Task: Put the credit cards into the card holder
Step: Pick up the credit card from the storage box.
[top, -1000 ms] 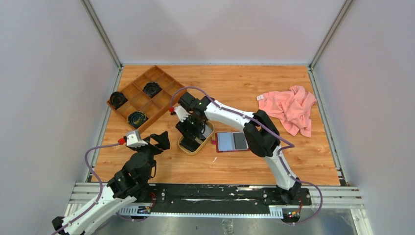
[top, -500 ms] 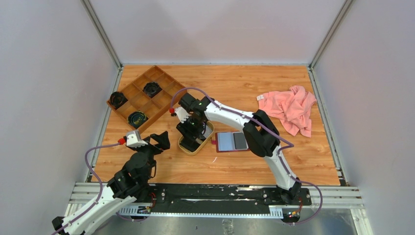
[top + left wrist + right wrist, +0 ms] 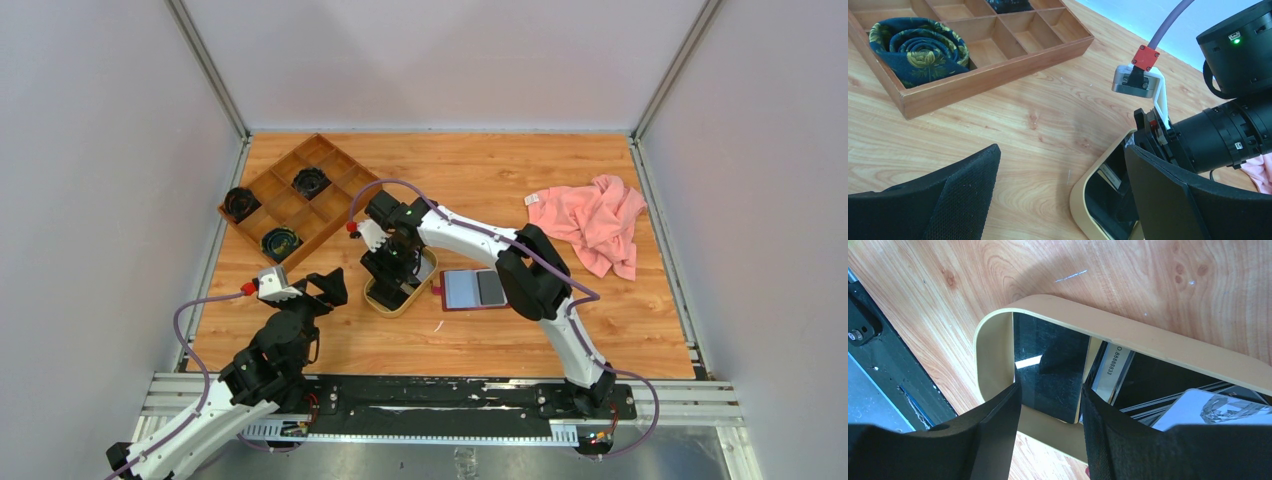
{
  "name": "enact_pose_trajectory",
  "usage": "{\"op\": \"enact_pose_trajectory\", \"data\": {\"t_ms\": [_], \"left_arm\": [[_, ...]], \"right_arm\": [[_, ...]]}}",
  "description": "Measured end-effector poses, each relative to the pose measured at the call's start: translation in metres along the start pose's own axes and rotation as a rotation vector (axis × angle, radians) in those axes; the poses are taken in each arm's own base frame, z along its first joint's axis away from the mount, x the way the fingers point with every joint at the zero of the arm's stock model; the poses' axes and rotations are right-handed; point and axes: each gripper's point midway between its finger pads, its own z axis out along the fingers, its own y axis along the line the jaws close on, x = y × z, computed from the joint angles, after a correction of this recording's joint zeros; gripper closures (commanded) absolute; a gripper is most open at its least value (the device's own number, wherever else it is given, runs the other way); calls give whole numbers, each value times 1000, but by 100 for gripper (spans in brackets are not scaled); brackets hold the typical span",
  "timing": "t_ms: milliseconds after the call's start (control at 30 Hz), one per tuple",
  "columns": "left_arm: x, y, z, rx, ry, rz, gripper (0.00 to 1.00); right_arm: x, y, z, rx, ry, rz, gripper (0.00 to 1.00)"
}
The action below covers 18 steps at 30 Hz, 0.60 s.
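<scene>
Right gripper (image 3: pixel 1050 390): down inside the oval tan tray (image 3: pixel 1148 337), at its rounded end. Both fingers press on the two long edges of a dark card (image 3: pixel 1048 360), one finger on each side, so it looks pinched across its width.

Dark card: glossy face turned up toward the wrist. Its long axis runs straight out from the palm, in line with the fingers. The far short edge sits close to the tray's long side wall. The near short edge lies inside the tray, below the rim closest to the palm.

Other cards (image 3: pixel 1193 407): in the same tray, just to the side of the right finger. One is greyish-white, and another shows a printed number strip along its edge. They overlap and lie at a slant to the pinched one.

Card holder (image 3: pixel 475 289): on the table (image 3: pixel 480 170) just right of the right gripper, close beside the tray. It lies open and flat with the grey-blue inside up. Its long axis runs left to right, and the small tab end points toward the tray.

Left gripper (image 3: pixel 1060 155): fingers spread wide with nothing between them, hovering above bare wood. The tray end is just ahead and to its right. A compartmented box (image 3: pixel 988 80) holding a rolled dark patterned cloth (image 3: pixel 918 47) is ahead and to its left.

Pink cloth (image 3: pixel 595 222): well off to the right of both hands.
</scene>
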Motion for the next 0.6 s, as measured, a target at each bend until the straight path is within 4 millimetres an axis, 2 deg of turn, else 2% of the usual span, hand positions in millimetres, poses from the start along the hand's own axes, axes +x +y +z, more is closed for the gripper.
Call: {"op": "enact_pose_trajectory", "data": {"t_ms": [600], "left_arm": [[0,0,0,-1,0,0,0]], "right_arm": [[1,11,2,-36,6,-9,55]]}}
